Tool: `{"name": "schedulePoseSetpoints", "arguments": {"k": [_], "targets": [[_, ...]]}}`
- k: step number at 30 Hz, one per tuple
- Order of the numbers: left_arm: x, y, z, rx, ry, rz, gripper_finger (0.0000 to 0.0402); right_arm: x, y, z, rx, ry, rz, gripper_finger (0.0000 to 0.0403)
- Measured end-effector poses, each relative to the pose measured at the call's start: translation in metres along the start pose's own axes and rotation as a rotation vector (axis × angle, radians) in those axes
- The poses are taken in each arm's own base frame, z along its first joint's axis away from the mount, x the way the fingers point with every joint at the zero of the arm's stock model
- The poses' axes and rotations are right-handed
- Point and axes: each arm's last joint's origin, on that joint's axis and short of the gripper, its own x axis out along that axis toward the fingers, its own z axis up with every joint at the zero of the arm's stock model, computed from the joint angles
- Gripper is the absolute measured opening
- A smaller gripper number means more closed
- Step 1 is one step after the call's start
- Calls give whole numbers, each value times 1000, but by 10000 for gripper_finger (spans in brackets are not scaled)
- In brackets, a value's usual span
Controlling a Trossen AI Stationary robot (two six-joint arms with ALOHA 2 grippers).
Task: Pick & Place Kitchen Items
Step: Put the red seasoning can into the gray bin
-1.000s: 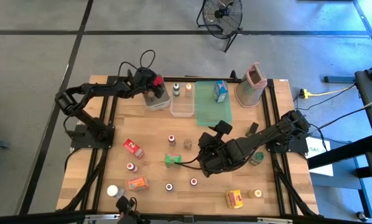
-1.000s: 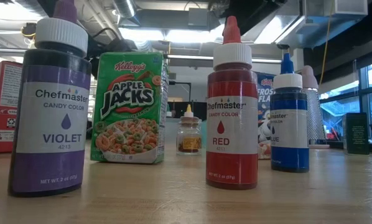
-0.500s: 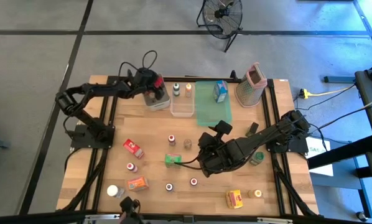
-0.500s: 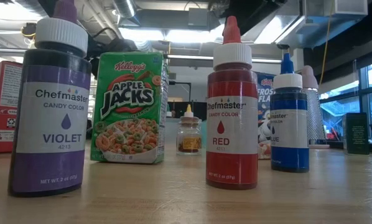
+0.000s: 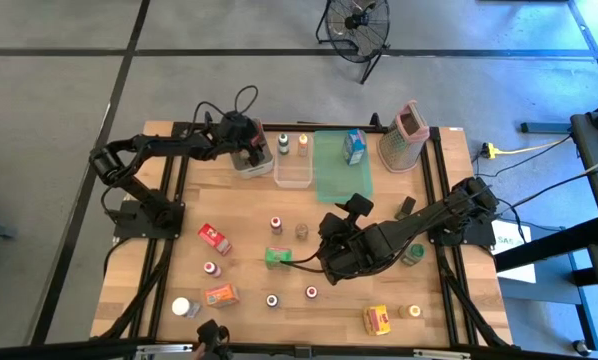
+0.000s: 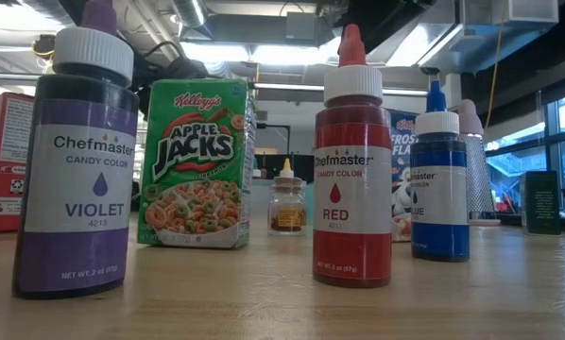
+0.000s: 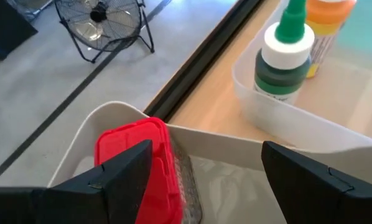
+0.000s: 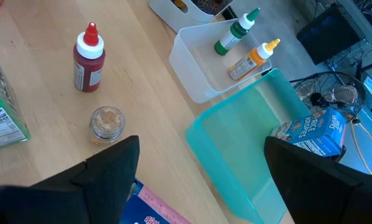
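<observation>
Open-jawed over the grey-white bin (image 7: 248, 146), the left gripper (image 7: 201, 180) stands beside the red-lidded spice container inside it, which a careless retreat could snag, while the right gripper (image 8: 198, 180), also open, waits past the green tray (image 8: 248, 155)

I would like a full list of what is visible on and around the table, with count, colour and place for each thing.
Bins: two, one clear, one grey-white, far edge; one holds a green-capped bottle and an orange bottle, the other a red-lidded spice container.
Tray: one, green, beside the bins, carrying a blue cereal box.
Grater: one, metal, pink top, far right.
Loose bottles and jars: about eight, mixed caps, middle and near side.
Red box, green box, orange packet, yellow box: one each, near half.
Fan: one, black, on the floor beyond the table.
Left gripper: open, over the red-lidded spice container.
Right gripper: open, mid-table.
</observation>
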Motion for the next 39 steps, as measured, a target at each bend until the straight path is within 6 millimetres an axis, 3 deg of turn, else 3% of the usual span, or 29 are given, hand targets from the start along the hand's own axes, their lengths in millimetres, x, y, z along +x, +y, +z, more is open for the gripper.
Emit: {"name": "schedulePoseSetpoints", "arguments": {"k": [5,12,19,22,27,39], "targets": [[0,-2,1,25,-8,4,297,0,0,0,-4,0,0,347],[-1,0,1,-126,-12,-34,298,1,-1,1,-10,-2,-2,347],[-2,-7,3,-24,-19,-70,298,5,-2,4,-3,3,-1,348],[-2,-5,3,-73,-19,-23,298,7,-3,5,4,4,3,348],[-3,-6,4,-101,-34,-91,297,9,-3,7,10,7,12,348],[-3,-9,2,-52,-9,-117,298,14,-5,11,34,15,18,348]]}}
